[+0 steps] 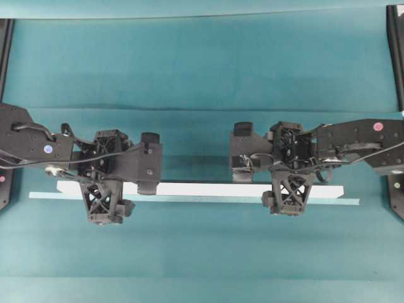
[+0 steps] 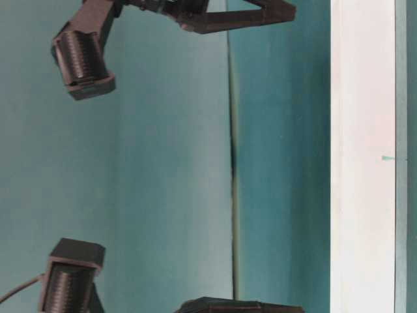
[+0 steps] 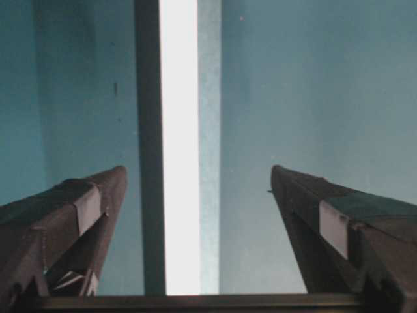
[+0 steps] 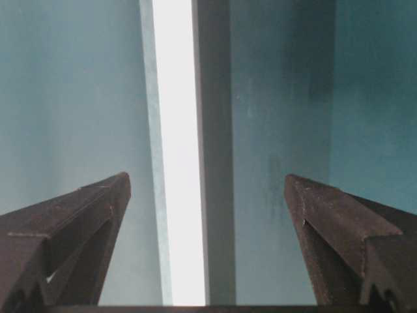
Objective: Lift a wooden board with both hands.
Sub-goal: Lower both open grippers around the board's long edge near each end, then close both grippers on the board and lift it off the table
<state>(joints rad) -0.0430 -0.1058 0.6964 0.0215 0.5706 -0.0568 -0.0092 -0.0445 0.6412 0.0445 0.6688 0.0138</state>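
The wooden board (image 1: 208,189) is a long white plank lying left to right on the teal table, with a thin pale teal strip (image 1: 189,200) along its near edge. My left gripper (image 1: 106,189) hangs over the board's left part and my right gripper (image 1: 291,188) over its right part. In the left wrist view the board (image 3: 179,130) runs between the open left gripper (image 3: 197,168), touching neither finger. The right wrist view shows the board (image 4: 174,130) likewise between the open right gripper (image 4: 207,175). The table-level view shows the board (image 2: 361,163) as a white band.
The teal cloth (image 1: 202,69) covers the whole table, with a fold line across the back. Black frame posts (image 1: 395,50) stand at the left and right edges. A dark shadow band (image 3: 148,130) runs along the board's far side.
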